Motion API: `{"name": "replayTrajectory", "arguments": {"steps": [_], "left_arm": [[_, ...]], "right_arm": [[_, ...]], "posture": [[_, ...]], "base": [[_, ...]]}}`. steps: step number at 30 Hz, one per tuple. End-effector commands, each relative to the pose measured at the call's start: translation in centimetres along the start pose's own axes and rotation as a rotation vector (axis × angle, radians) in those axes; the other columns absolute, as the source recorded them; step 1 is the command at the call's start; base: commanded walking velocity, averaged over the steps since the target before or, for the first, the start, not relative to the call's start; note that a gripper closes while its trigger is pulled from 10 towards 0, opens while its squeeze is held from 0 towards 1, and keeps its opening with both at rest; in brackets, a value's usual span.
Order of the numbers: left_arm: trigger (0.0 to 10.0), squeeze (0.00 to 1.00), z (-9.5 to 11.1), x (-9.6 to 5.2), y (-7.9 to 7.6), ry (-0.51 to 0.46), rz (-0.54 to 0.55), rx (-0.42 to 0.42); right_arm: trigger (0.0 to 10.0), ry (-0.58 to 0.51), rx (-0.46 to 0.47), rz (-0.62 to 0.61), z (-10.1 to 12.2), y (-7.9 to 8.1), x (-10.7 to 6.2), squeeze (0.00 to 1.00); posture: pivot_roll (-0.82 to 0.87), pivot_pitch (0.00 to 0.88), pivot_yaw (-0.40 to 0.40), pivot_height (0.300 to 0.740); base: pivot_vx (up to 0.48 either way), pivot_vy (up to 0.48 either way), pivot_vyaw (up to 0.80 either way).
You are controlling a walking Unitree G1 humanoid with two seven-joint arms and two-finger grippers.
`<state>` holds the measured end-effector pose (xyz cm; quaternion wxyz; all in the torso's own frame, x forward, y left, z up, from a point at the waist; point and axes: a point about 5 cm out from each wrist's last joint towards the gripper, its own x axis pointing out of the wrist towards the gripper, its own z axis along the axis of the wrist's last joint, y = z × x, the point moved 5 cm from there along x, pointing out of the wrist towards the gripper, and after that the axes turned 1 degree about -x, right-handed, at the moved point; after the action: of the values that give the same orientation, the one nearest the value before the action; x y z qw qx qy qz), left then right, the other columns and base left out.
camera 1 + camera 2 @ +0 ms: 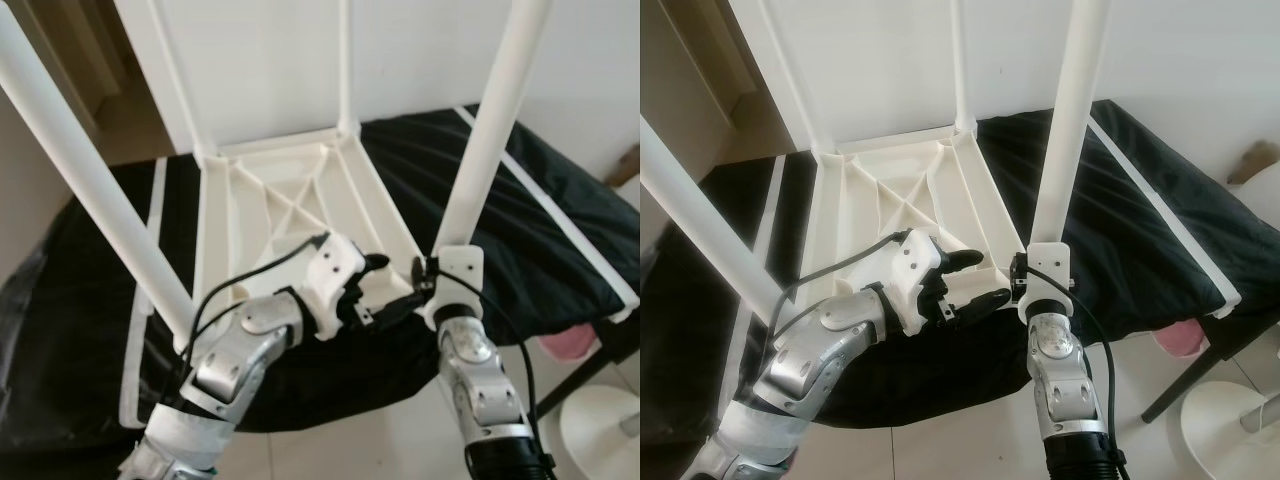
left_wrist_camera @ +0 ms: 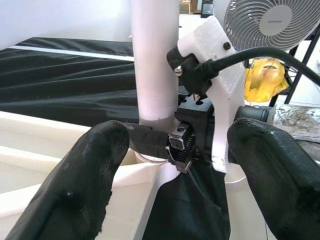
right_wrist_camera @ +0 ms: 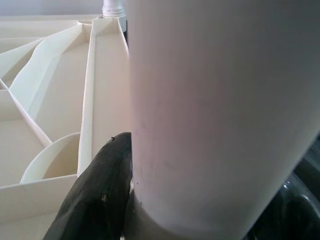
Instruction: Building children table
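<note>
Fingers of the right gripper (image 3: 131, 200) clenched on the base of the near right leg (image 1: 490, 130), one black fingertip (image 3: 97, 192) pressed flat against the white tube. Left gripper (image 2: 175, 165) spread wide just beside that same joint, both pads apart, grasping nothing. Overturned white tabletop (image 1: 290, 200) lay ribbed side up on the black cover (image 1: 560, 220), four legs pointing upward: near left leg (image 1: 90, 170), two thin far legs (image 1: 345, 60) at the back corners. Shallow ribbed compartments of the underside held nothing. Left wrist view alone caught a fan (image 2: 272, 22) and something yellow (image 2: 265, 77) behind the right wrist's white camera mount (image 2: 220, 80). Head views caught pale tiled floor (image 1: 390, 440), a pink object (image 1: 570, 345) under the cover's edge, a round white base (image 1: 600, 420) at the right.
</note>
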<state>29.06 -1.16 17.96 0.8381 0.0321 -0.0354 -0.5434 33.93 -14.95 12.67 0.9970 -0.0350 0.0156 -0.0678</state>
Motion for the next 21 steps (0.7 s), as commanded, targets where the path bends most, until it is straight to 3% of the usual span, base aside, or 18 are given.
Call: {"name": "replayTrajectory", "arguments": {"steps": [1,12,13,14,21], "left_arm": [[10.0,0.0,0.1,-0.1,-0.7,0.006,-0.06,0.007],[10.0,0.0,0.1,0.0,-0.9,0.005,-0.07,0.005],[10.0,0.0,0.1,0.0,-0.9,0.005,-0.069,0.006],[10.0,0.0,0.1,0.0,-0.9,0.004,-0.067,0.007],[10.0,0.0,0.1,0.0,-1.1,0.001,-0.064,0.005]], "right_arm": [[10.0,0.106,0.055,-0.056,-2.5,-1.0,-0.5,0.0],[10.0,0.083,0.022,-0.055,-1.7,-0.3,-0.7,0.0],[10.0,0.08,0.022,-0.048,-1.6,-0.2,-0.7,0.53],[10.0,0.07,0.022,-0.034,-1.4,-0.1,-0.6,1.0],[10.0,-0.002,0.013,0.076,-0.1,0.2,-0.8,1.0]], "posture": [[-0.08,0.001,0.109,0.74],[-0.09,0.0,0.111,0.74],[-0.09,0.0,0.111,0.74],[-0.09,0.0,0.111,0.74],[-0.08,0.0,0.095,0.74]], "base": [[0.0,0.0,0.0],[0.0,0.0,0.0],[0.0,0.0,0.0],[0.0,0.0,0.0],[0.0,0.0,0.0]]}}
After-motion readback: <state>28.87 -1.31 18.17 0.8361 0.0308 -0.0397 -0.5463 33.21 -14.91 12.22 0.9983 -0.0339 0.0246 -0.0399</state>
